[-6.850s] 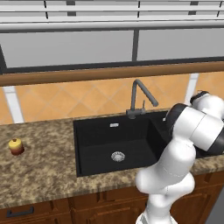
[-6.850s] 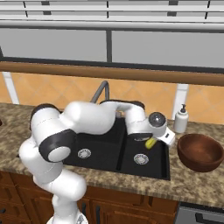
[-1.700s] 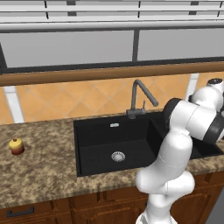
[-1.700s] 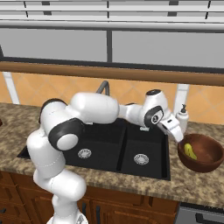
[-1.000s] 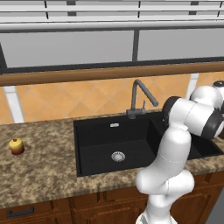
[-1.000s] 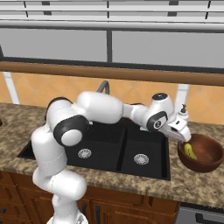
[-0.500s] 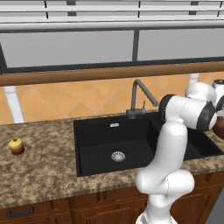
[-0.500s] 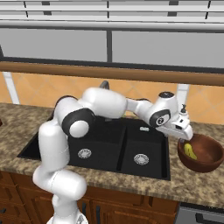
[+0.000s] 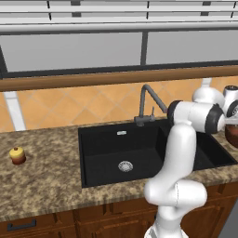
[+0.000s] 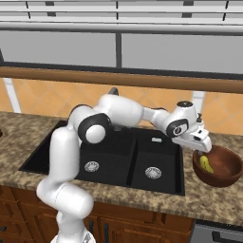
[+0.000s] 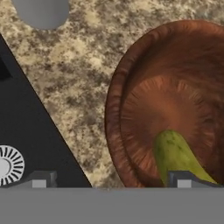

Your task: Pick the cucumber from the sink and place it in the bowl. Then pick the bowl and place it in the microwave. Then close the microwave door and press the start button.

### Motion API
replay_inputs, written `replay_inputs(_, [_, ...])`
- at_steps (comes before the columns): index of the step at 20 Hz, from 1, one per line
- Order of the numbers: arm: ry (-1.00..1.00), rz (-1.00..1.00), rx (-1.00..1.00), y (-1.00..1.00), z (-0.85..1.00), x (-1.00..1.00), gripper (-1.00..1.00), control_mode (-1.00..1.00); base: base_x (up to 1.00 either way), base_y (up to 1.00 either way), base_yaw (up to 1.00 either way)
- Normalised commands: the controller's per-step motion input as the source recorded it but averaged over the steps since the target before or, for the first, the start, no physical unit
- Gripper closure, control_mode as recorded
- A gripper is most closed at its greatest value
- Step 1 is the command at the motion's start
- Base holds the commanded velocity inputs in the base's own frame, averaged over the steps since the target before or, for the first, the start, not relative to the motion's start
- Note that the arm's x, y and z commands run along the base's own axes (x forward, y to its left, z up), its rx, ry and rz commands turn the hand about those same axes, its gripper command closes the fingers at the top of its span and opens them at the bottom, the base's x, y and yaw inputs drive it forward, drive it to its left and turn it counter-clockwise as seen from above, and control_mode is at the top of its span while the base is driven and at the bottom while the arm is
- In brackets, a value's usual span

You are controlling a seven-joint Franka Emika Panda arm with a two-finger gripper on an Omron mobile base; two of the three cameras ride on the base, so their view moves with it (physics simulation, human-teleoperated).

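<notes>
Brown round wooden bowl (image 10: 218,167) holds the yellow-green cucumber stick (image 10: 205,164); two-finger gripper (image 11: 112,180) wide open, empty, straddling its near rim; left base view adds round yellow-and-red fruit (image 9: 17,155).

1. The left base view looks forward and down from behind the arm's left, taking in the sink (image 9: 148,148), the faucet (image 9: 148,103) and the granite desk (image 9: 42,186) at middle distance.
2. The right base view looks forward and down from behind the arm's right, sharing the sink (image 10: 114,161) and desk (image 10: 142,194), and reaching farther right to the bowl (image 10: 217,166).
3. The hand view looks straight down from close above the bowl (image 11: 131,109), with a near corner of the sink (image 11: 26,131) on its left edge.
</notes>
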Motion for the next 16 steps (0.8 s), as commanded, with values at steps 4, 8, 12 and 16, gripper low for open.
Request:
replay_inputs(4, [0.05,0.00,0.00,-0.16,-0.19,0.23,-1.00,-1.00,0.00,0.00,0.00])
replay_inputs(8, [0.01,0.00,0.00,-0.07,-0.23,0.08,-1.00,-1.00,0.00,0.00,0.00])
replay_inputs(12, [0.04,0.00,0.00,0.00,-0.32,0.03,-1.00,-1.00,0.00,0.00,0.00])
replay_inputs(16, [0.01,0.00,0.00,0.00,-0.25,0.02,-1.00,-1.00,0.00,0.00,0.00])
